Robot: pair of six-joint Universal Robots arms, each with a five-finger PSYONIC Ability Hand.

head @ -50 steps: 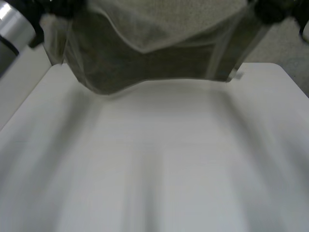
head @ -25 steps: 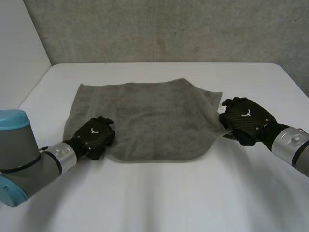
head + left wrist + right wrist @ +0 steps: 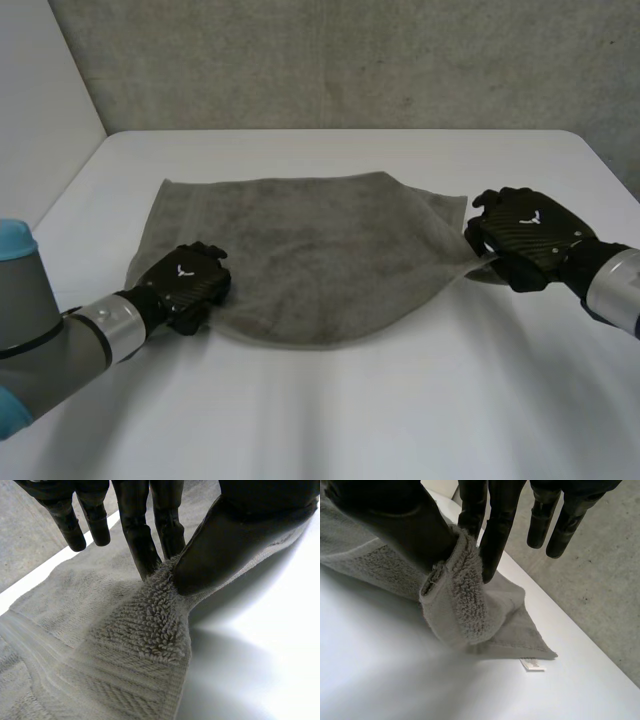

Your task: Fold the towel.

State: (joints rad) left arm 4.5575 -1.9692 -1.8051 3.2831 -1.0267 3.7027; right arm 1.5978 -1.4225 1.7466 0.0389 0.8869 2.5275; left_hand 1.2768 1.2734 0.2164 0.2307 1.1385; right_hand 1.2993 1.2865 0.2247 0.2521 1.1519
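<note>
**Task status.** The grey towel point(image 3: 320, 250) lies only partly on the white table point(image 3: 330, 410), roughly at the centre and slightly towards the far side. Its far edge runs nearly straight from the left, then bends towards the robot on the right. Its near edge bows towards the robot between the two hands. A second layer shows at the far right corner, which suggests that one fold is already laid, but the pictures do not confirm this. The outline is not yet a neat rectangle. Squaring the near edge and any further fold are judged to be outstanding.

**Hand state.**
- The left hand point(image 3: 185, 285) sits at the near left corner of the towel. In the left wrist view the thumb and one finger pinch a ridge of the pile, and the other fingers extend straight above the cloth.
- The right hand point(image 3: 525, 235) sits at the right corner. In the right wrist view the thumb and a finger clamp a rolled hem. A small white label point(image 3: 532, 664) lies on the table just beside that corner.

**Edges and clearance.**
- A wide bare area of table lies on the near side of the towel.
- A narrower bare strip separates the far edge of the towel from the table's far edge, which meets a grey concrete wall point(image 3: 350, 60).
- The right hand is near the table's right edge, so outward travel there is limited.
- The left hand has more room to its left.
</note>
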